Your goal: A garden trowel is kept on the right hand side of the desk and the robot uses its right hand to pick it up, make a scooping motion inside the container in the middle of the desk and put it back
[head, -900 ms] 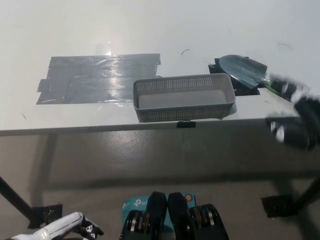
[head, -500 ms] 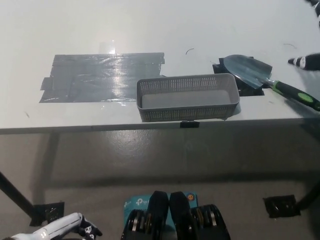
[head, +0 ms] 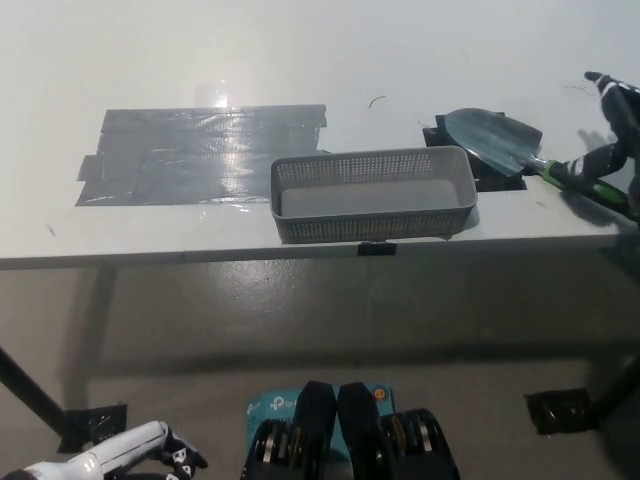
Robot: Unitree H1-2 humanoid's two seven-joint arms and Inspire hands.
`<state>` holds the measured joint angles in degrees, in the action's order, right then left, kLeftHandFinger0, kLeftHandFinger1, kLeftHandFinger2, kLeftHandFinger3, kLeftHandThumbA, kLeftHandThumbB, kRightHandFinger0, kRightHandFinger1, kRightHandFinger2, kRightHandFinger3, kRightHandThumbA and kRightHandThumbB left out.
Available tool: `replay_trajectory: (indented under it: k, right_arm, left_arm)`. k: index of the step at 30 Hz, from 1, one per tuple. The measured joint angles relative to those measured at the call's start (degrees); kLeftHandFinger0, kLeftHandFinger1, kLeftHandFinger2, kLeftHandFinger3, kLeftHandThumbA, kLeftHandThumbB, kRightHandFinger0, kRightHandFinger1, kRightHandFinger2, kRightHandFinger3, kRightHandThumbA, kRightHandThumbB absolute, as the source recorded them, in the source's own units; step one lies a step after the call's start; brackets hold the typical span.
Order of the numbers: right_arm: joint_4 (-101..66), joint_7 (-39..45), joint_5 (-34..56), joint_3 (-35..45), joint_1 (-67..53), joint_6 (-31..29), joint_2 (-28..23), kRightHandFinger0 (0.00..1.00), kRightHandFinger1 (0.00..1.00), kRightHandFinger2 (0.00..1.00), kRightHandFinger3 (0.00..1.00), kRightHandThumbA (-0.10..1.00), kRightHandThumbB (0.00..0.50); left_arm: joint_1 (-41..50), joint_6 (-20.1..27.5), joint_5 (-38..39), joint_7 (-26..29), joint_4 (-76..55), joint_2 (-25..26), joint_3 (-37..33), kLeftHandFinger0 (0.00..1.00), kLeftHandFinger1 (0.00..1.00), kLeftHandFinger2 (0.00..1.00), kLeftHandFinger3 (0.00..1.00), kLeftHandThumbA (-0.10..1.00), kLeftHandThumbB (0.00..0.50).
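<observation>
The garden trowel [head: 497, 141] lies flat on the right side of the white desk [head: 300, 50]. Its dark metal blade points at the container and its green and black handle [head: 590, 184] runs off toward the right edge. My black right hand [head: 612, 125] reaches in at the right edge, just above the handle, fingers spread and holding nothing. The grey perforated container [head: 372, 227] stands in the middle near the desk's front edge, and nothing shows inside it. My white left hand [head: 115, 457] rests low at the bottom left, below the desk.
A large patch of grey tape [head: 200, 152] covers the desk left of the container. Black tape marks [head: 495, 180] lie under the trowel blade. The desk's front edge [head: 300, 253] runs across the middle of the view, with grey floor below it.
My right hand moved from in front of the desk's right end, passed over the far right, and now hangs over the trowel handle. The trowel and container stayed put.
</observation>
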<state>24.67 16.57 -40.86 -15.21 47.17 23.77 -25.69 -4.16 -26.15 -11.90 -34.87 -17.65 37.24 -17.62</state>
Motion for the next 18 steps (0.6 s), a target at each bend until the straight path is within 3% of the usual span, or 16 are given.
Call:
replay_trajectory:
  k: [6, 10, 14, 15, 18]
  right_arm:
    - [6.4, -0.5, 0.7, -0.2, 0.2, -2.3, 0.1, 1.00, 1.00, 1.00, 1.00, 0.84, 0.322]
    - [11.2, -0.8, 1.0, -0.2, 0.2, -3.3, -0.2, 1.00, 1.00, 1.00, 1.00, 0.71, 0.275]
    - [17.8, -1.3, 1.6, -0.3, 0.6, -4.4, -0.9, 1.00, 1.00, 1.00, 1.00, 0.65, 0.269]
    - [19.1, -1.5, 1.7, -0.3, 0.8, -4.7, -1.3, 1.00, 1.00, 1.00, 1.00, 0.63, 0.279]
    - [23.5, -2.1, 2.2, -0.7, 2.2, -6.4, -1.6, 1.00, 1.00, 1.00, 1.00, 0.63, 0.292]
  left_arm:
    - [0.0, 0.0, -0.6, -0.9, 0.0, -0.5, 0.4, 0.87, 0.69, 0.73, 0.76, 1.00, 0.452]
    - [0.0, 0.0, -0.7, -1.1, 0.0, -0.6, 0.6, 0.86, 0.69, 0.74, 0.76, 1.00, 0.472]
    - [0.0, 0.0, -0.7, -1.6, 0.0, -0.6, 1.6, 0.90, 0.70, 0.74, 0.76, 1.00, 0.440]
    - [0.0, 0.0, -0.8, -1.7, 0.0, -0.6, 1.8, 0.84, 0.66, 0.72, 0.74, 1.00, 0.451]
    - [0.0, 0.0, -0.9, -2.2, 0.0, -0.6, 2.0, 0.83, 0.67, 0.74, 0.76, 1.00, 0.442]
